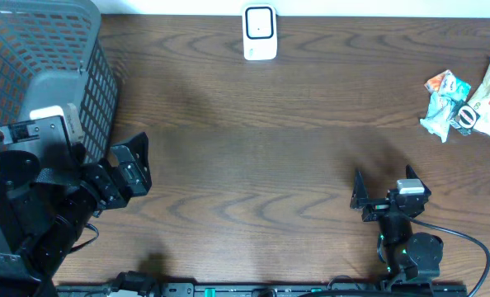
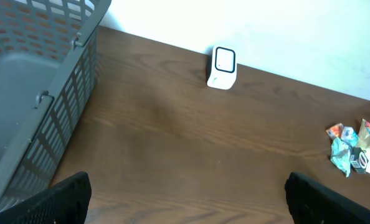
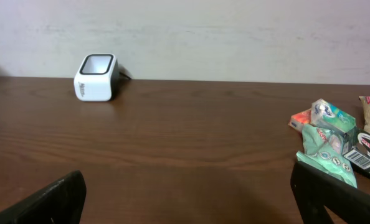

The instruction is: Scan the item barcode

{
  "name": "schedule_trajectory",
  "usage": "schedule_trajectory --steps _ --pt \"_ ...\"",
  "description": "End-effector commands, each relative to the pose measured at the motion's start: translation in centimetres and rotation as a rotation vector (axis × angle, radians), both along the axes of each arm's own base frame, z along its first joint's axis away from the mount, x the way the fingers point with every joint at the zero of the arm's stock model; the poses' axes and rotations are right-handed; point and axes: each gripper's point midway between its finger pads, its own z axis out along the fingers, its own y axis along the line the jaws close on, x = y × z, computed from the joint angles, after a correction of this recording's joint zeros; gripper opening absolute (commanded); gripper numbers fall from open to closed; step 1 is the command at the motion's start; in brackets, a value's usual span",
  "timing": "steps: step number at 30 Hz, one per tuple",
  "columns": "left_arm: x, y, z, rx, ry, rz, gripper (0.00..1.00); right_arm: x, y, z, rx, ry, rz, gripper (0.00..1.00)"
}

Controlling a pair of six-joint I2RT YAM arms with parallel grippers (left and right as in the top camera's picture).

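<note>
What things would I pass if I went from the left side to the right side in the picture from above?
grey basket → left tool → white scanner → right tool → snack packets

A white barcode scanner [image 3: 96, 78] stands at the table's [image 3: 185, 143] far edge, towards the left, close to the pale wall [image 3: 185, 37]. A cluster of crumpled snack packets [image 3: 334, 140] lies by the right edge, one of them showing a barcode label. The right tool [image 3: 185, 193] is spread wide over bare wood, its dark fingers [image 3: 54, 202] in the lower corners with nothing between them.
</note>
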Motion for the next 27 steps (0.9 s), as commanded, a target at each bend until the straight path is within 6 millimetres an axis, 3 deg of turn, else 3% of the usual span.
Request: schedule_trajectory --steps 1,27 --pt "-0.04 0.32 0.2 -0.001 -0.005 0.02 0.98 -0.03 -0.33 -0.06 0.012 0.002 -0.018 0.99" --pt "-0.04 0.32 0.2 -0.001 -0.005 0.02 0.98 -0.03 0.01 0.04 0.014 -0.002 0.001 0.99"
